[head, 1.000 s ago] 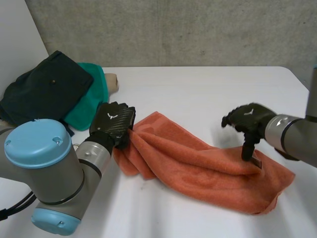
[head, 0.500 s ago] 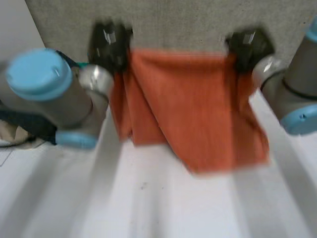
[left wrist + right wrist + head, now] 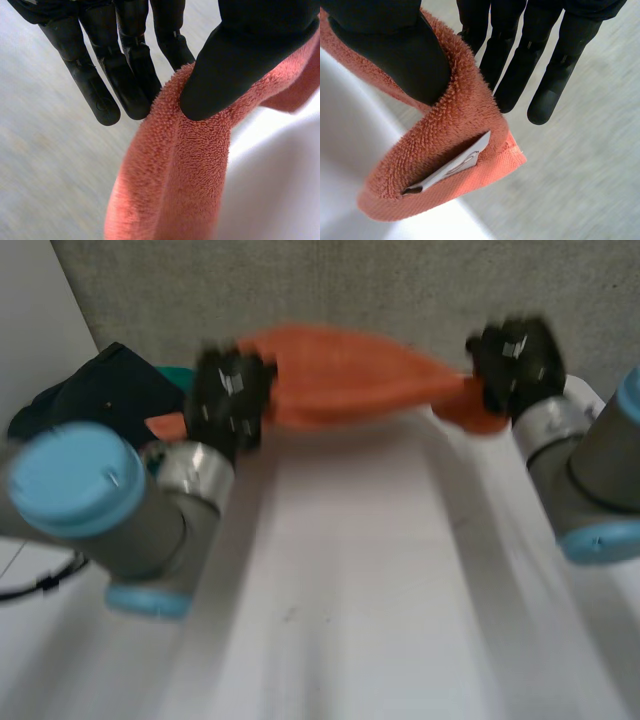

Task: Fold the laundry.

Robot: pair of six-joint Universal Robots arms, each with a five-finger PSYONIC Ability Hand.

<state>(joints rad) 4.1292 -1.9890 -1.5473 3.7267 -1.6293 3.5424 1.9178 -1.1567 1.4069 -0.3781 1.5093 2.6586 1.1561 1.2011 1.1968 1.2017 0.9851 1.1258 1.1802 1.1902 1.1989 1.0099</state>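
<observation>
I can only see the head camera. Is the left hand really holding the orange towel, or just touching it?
Observer: Really holding. In the left wrist view, the left hand pinches the orange towel between its thumb and its fingers.
Operator: What about the other hand?
Observer: The right hand pinches it too, with its thumb pressed on top of the cloth.
Operator: Which bit of the towel has it got?
Observer: A hemmed corner. A white label is sewn in there, just past the thumb.
</observation>
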